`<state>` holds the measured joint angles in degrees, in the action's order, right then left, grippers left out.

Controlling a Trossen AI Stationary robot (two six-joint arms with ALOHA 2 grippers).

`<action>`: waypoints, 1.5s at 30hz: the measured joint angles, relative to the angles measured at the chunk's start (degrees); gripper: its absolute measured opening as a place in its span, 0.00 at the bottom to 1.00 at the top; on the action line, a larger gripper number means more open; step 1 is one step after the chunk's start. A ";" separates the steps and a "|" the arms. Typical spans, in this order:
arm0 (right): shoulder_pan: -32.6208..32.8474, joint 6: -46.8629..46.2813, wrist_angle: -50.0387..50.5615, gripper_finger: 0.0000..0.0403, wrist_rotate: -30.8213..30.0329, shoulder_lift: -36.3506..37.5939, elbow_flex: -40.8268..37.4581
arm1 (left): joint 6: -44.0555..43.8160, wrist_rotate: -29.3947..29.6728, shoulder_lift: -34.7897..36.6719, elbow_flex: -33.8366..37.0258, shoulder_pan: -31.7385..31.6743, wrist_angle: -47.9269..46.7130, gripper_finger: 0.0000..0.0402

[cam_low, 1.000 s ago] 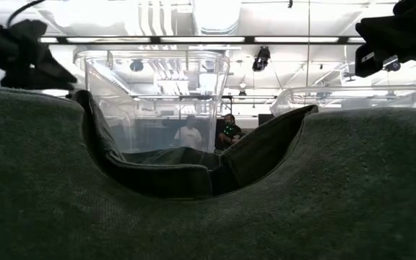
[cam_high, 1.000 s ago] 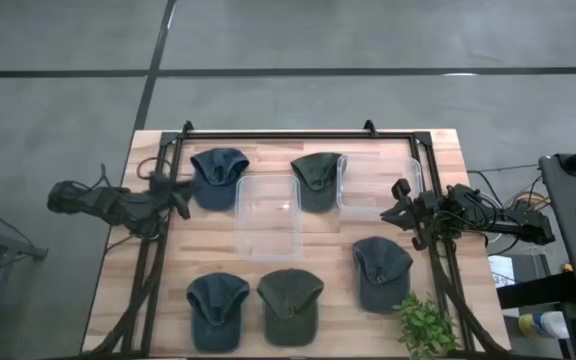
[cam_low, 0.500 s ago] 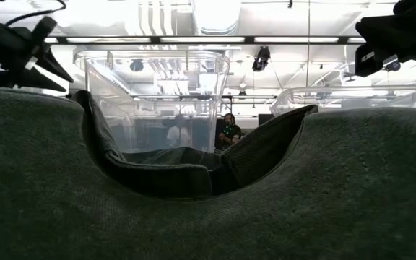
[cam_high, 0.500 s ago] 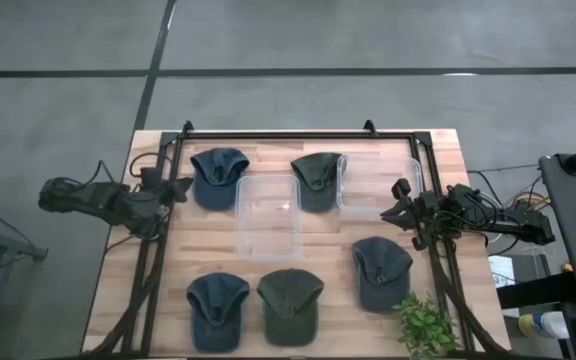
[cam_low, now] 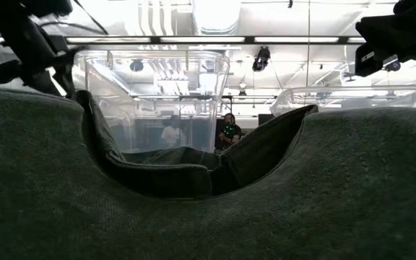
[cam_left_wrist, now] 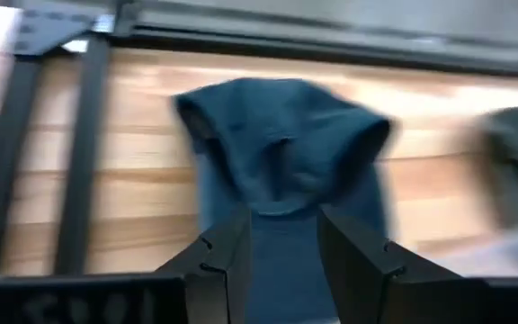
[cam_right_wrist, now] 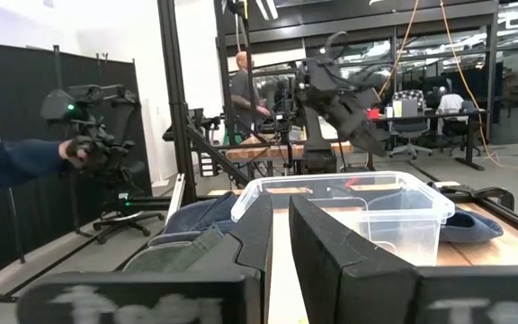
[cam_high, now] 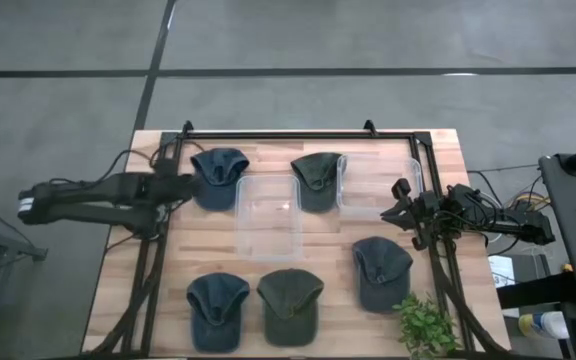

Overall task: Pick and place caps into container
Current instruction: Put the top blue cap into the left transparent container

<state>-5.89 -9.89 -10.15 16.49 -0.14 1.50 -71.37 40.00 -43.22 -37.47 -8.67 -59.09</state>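
Note:
Five caps lie crown-up on the wooden table. A slate-blue cap [cam_high: 218,176] and an olive cap [cam_high: 317,180] are at the far side. Another blue cap [cam_high: 382,270] is near right, and a blue cap [cam_high: 217,308] and an olive cap [cam_high: 290,303] are at the near edge. My left gripper [cam_high: 185,184] hovers open at the far-left blue cap's left side. In the left wrist view that cap [cam_left_wrist: 281,144] shows ahead of the left gripper [cam_left_wrist: 283,252]. My right gripper [cam_high: 399,207] waits shut at the right rail.
A clear container [cam_high: 268,215] stands mid-table and a second one [cam_high: 373,186] at the far right. A black frame [cam_high: 298,133] runs around the table. A small green plant [cam_high: 426,325] sits at the near right corner. An olive cap [cam_low: 208,202] fills the low view.
My left arm has stretched out, its elbow swinging out left, away from the table. Its gripper has tipped down beside the far-left blue cap. The caps and the right arm have kept still.

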 joint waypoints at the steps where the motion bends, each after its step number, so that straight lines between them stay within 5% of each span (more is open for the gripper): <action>1: 0.00 0.00 0.00 0.09 0.00 0.01 0.00 | 1.40 -0.94 -0.54 0.00 -2.05 0.07 0.30; 11: 0.00 -0.02 0.00 0.09 -0.07 0.00 0.00 | 14.94 -17.84 -3.60 4.54 -19.82 11.19 0.30; 18: 0.00 -0.02 0.02 0.09 -0.04 0.00 0.00 | 17.28 -26.92 -6.24 10.00 -26.44 22.72 0.30; 34: 0.00 -0.01 0.04 0.09 -0.01 0.00 0.00 | 21.06 -24.56 -8.74 6.85 -29.11 24.31 0.30; 45: 0.00 -0.05 0.04 0.09 0.00 0.00 0.00 | 26.54 -22.78 -11.22 3.65 -32.85 15.50 0.30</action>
<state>-5.89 -9.93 -10.11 16.49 -0.14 1.50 -44.83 17.22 -54.44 -33.82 -41.52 -43.59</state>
